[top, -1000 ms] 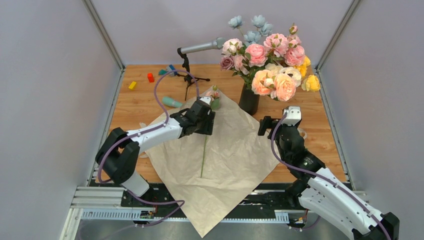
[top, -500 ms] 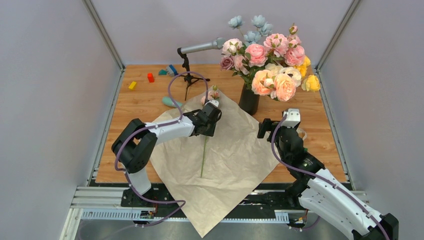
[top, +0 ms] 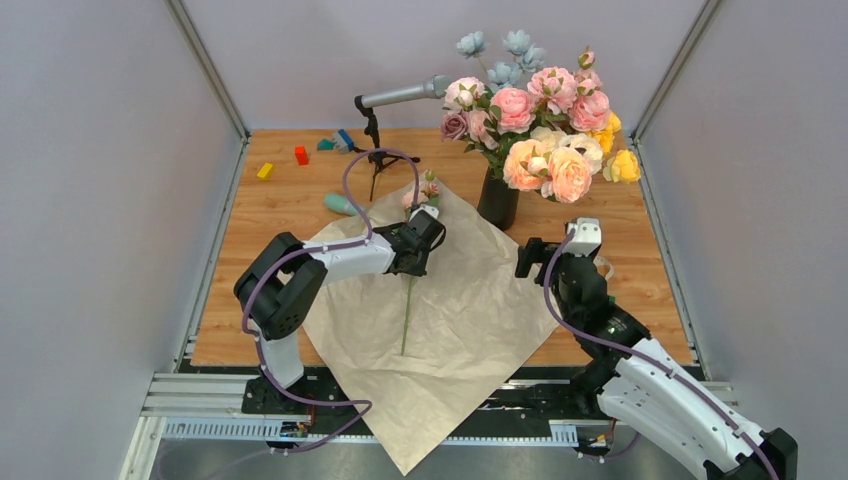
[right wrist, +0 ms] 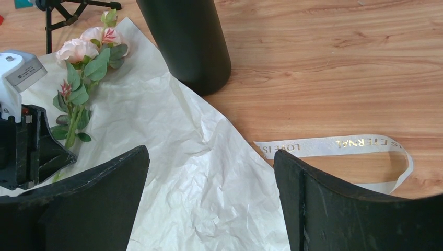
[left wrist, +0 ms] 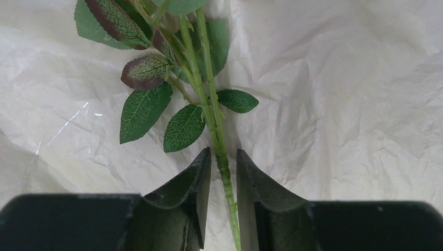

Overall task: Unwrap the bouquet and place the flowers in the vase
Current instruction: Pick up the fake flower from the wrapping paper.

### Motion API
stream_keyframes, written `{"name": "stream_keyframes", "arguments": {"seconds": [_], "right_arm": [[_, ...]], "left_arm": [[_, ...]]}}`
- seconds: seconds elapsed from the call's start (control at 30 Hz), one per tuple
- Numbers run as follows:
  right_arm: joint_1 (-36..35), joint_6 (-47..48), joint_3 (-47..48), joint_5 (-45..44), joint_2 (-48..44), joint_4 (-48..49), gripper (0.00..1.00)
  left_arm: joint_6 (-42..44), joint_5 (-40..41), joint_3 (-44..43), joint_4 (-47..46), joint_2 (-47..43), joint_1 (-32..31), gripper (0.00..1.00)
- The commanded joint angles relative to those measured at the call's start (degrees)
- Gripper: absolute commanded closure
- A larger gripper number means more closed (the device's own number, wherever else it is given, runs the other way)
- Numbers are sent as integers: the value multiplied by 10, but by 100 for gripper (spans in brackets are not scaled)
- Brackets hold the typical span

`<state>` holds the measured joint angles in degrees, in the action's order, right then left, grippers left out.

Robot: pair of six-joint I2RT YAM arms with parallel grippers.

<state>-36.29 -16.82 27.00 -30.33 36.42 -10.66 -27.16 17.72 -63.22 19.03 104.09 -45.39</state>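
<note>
Wooden bench (top: 260, 215) under everything. Spread flat across its middle, a large crinkled beige sheet of wrapping paper (top: 470, 320), one corner hanging over the near edge. At the far side, just beside the paper's far-right edge, the vase (top: 497, 205): black, upright, filled with big pink, peach, yellow and pale blue blooms (top: 545, 110). Left arm (top: 330, 262) stretched over the paper. Right arm (top: 620, 340) raised by the paper's right corner. Behind, a microphone on a small tripod (top: 385, 110).

The flowers (top: 407, 310): one long green leafy stem lying on the paper, pink buds at its far end, left of the vase and not in it. Left fingers (left wrist: 208, 164) down at the paper, set close on either side of that stem just below the leaves, slivers of paper showing in between. Not gripping yet, still closing. Right fingers (top: 527, 255) spread wide, holding nothing.

Right of the paper, flat on the bench, a cream ribbon (right wrist: 334, 145) with gold lettering. Far left, a teal object (top: 342, 205), a red block (top: 301, 155) and a yellow block (top: 265, 170).
</note>
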Motion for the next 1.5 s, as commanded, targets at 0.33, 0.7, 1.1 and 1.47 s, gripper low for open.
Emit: {"name": "stream_keyframes", "arguments": {"seconds": [0.33, 0.7, 1.1, 1.47], "right_arm": [[3, -16, -5, -1, -17, -4, 10], [3, -7, -1, -7, -36, -17, 10], [3, -24, -4, -5, -66, -31, 10], [3, -22, 2, 9, -92, -45, 10]], "left_arm": [[-9, 5, -10, -17, 13, -4, 74], [-24, -8, 3, -16, 3, -3, 95], [-21, -34, 59, -87, -88, -3, 100], [-10, -60, 111, -139, -218, -3, 100]]}}
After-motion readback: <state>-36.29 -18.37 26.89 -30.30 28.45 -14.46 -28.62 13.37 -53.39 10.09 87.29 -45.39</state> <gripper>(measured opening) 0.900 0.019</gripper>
